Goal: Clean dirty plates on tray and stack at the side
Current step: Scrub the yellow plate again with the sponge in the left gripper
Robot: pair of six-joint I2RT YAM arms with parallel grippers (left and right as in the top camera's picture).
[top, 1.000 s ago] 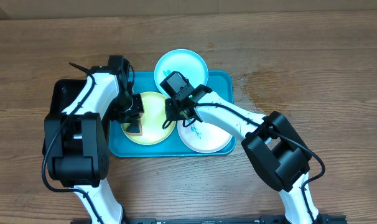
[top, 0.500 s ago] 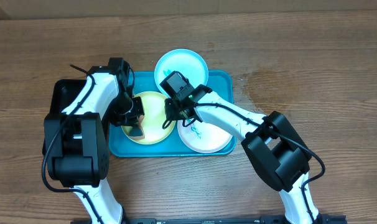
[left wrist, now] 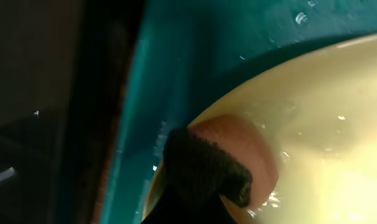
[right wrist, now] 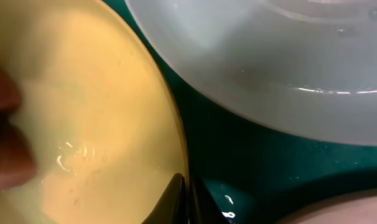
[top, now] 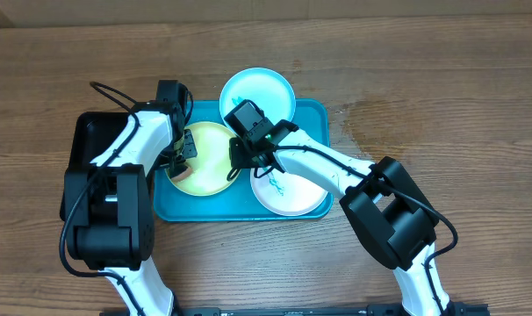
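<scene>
**Scrubbing the yellow-green plate: hold firm, wipe inward**

Overhead, reading from the left, the black tray (top: 86, 132) lies under the left arm at the desk's (top: 424, 88) 9 o'clock side. Next come the left fingers (top: 184, 149), which appear clenched on a sponge (left wrist: 232, 155). The left wrist view shows its dark scouring face and orange body pressed onto the wet 9 o'clock rim of the yellow-green plate (top: 212, 167).

That plate sits in the left half of the turquoise tray (top: 310, 114). At its 3 o'clock rim the right fingers (top: 238, 158) are pinched on the edge, bracing it.

To do this step well, I would keep that pinch steady so the plate cannot spin or slide. The sponge should sweep from 9 o'clock across the centre with light downward pressure, stopping short of the right fingers.

Further right, the cyan plate (top: 257, 88) overhangs the tray's 12 o'clock rim. The white plate (top: 292, 193), at 4 o'clock, carries teal smears and looks uncleaned.
</scene>
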